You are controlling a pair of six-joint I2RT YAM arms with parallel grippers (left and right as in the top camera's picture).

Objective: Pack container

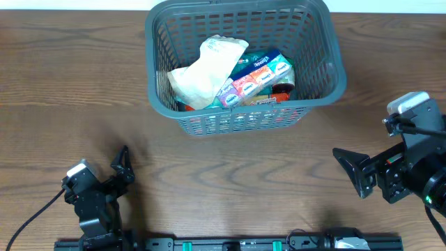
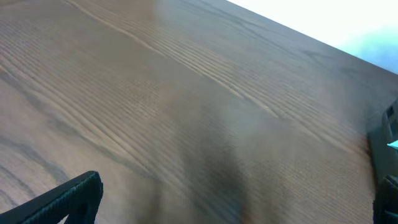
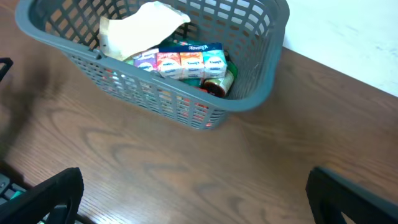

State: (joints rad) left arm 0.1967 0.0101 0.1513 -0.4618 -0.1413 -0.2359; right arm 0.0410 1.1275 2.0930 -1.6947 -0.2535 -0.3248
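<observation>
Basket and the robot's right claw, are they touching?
Apart. The overhead view shows the open right gripper well away from the grey mesh basket, with bare wooden table between them.

The basket (image 3: pixel 277 43) is running past the top edge of the right wrist view, which is cutting off its far rim. A white packet (image 1: pixel 209 64) is hiding whatever is lying beneath it, and the print on the tissue pack (image 1: pixel 259 75) is appearing too small to read. In the left wrist view the tabletop (image 2: pixel 186 93) is looking blurred, and the frame edges are cropping the left gripper (image 2: pixel 236 165) to finger stubs.
</observation>
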